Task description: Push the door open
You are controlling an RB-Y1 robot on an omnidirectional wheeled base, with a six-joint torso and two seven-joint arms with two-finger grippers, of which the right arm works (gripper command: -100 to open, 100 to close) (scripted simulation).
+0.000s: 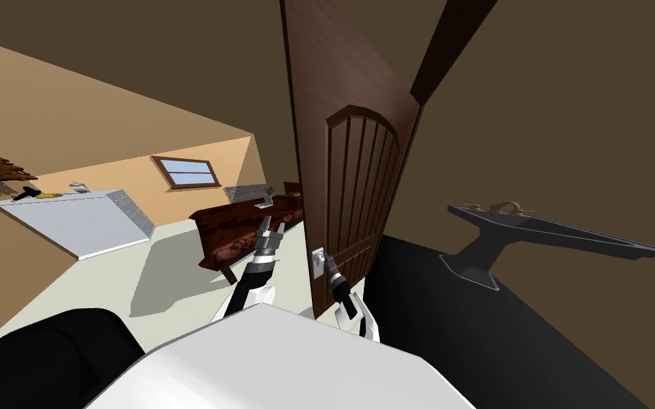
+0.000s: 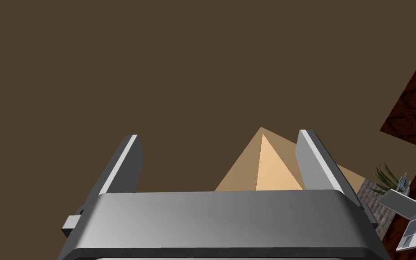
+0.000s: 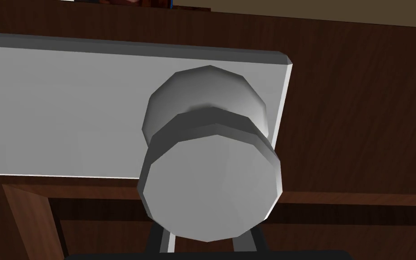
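The door point(image 1: 351, 177) stands ajar at 12 o'clock, with its free edge toward the robot. The right gripper point(image 1: 326, 263) is placed at the knob point(image 3: 209, 189) on the grey plate point(image 3: 67, 113) beside that edge, where a push is judged to gain most leverage. Whether it is clenched cannot be told, as the knob hides it. The left gripper point(image 1: 271, 228) is held released at 10 o'clock of the knob, apart from the door, probably to stay clear of the swing.
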